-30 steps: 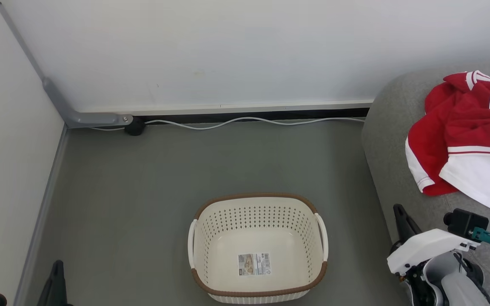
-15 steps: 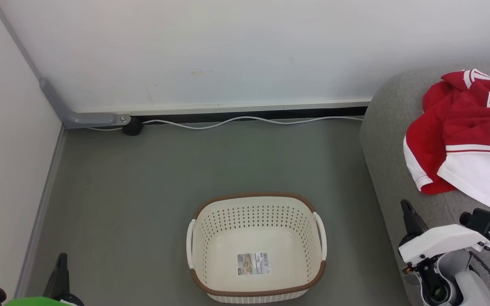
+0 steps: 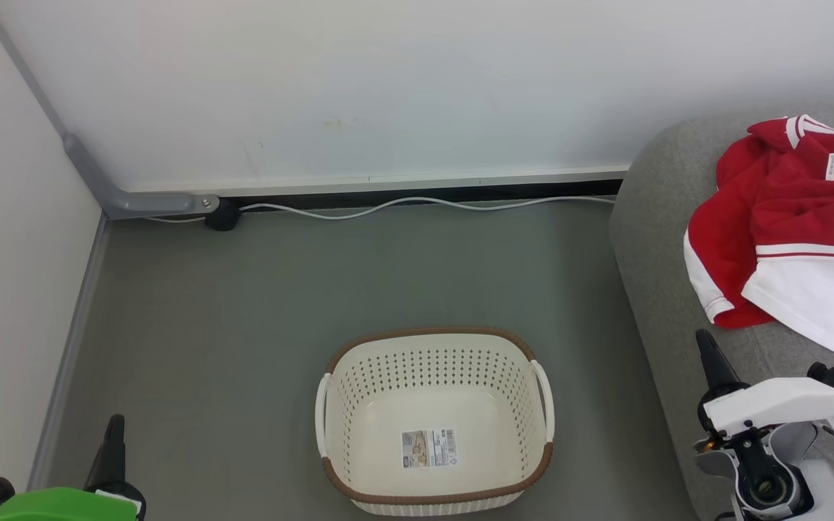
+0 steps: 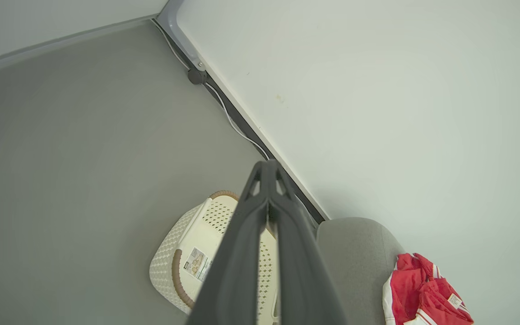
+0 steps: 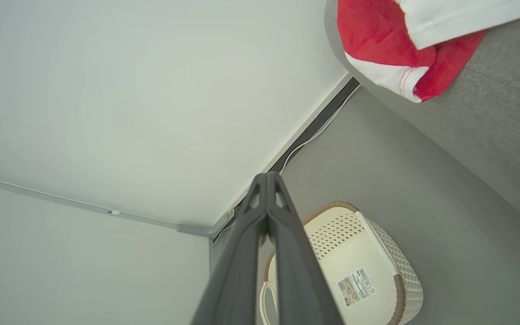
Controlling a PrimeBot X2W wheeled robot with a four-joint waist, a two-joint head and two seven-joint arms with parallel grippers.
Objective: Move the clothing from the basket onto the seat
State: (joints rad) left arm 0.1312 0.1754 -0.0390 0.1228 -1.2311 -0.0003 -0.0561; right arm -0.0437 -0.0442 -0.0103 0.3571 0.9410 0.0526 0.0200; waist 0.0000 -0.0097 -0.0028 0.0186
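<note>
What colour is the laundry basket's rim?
Brown, woven-look, on the cream perforated plastic laundry basket; clearest in the head view.

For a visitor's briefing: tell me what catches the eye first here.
The red and white clothing stands out, heaped on the grey seat at the right. The cream basket sits on the floor in the middle, holding nothing but the sticker on its bottom.

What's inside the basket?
Just a sticker on the bottom of the basket, no clothes. The near inner wall is hidden behind the rim.
</note>
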